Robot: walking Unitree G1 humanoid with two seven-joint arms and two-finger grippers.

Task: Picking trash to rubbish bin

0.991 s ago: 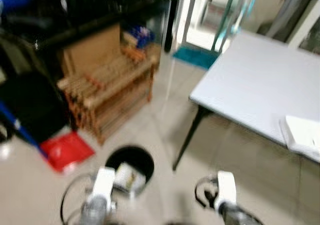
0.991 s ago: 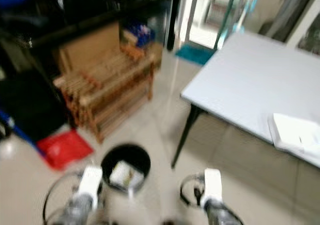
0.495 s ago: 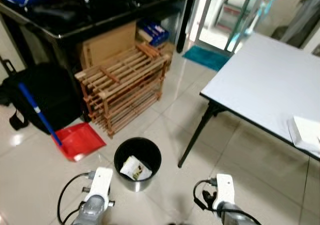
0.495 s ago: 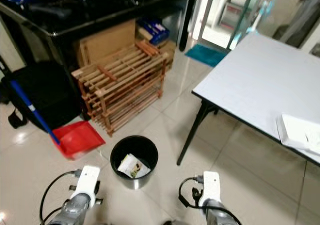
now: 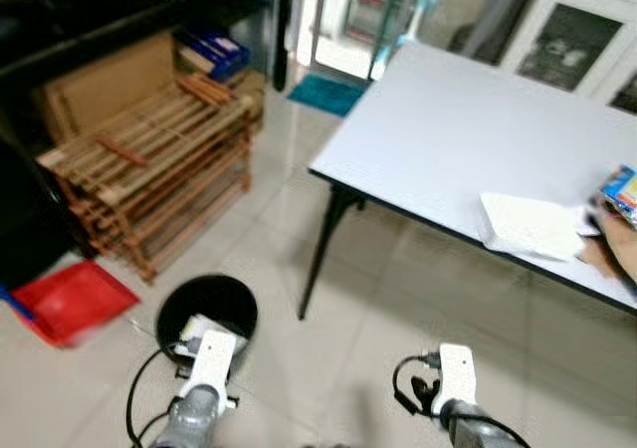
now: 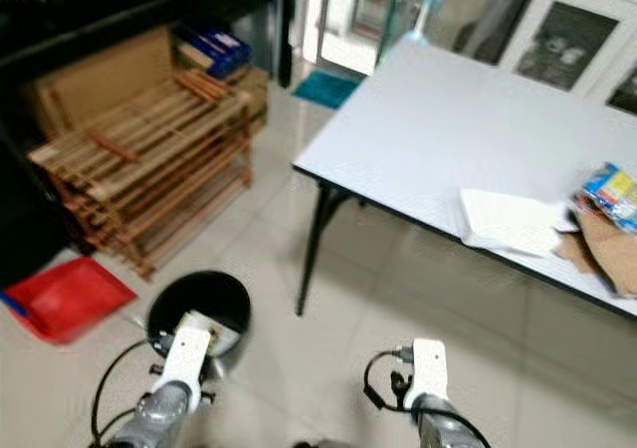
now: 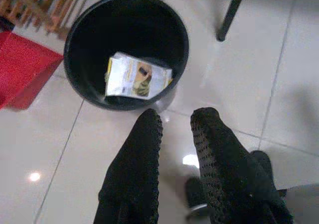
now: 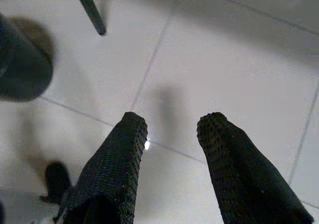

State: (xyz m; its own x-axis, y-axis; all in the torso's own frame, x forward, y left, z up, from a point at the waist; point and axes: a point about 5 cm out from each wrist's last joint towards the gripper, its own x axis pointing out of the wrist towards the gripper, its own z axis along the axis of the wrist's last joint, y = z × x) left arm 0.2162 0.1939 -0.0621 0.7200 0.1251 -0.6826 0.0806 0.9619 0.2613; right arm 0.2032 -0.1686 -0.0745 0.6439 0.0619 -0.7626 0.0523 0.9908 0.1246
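Tiled floor (image 8: 239, 59); black bin (image 7: 127, 50) holds packet (image 7: 137, 75); left pincer (image 7: 177, 122), right pincer (image 8: 172, 127) spread, empty.

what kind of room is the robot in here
Probably a lived-in home room, perhaps an entry or utility area: a wooden slatted rack on tiled floor, a red dustpan beside a black rubbish bin, and a white table by a doorway.

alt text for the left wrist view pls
A black rubbish bin stands on pale floor tiles with a white and yellow packet lying inside. The left tool hovers near its rim, fingers apart and empty.
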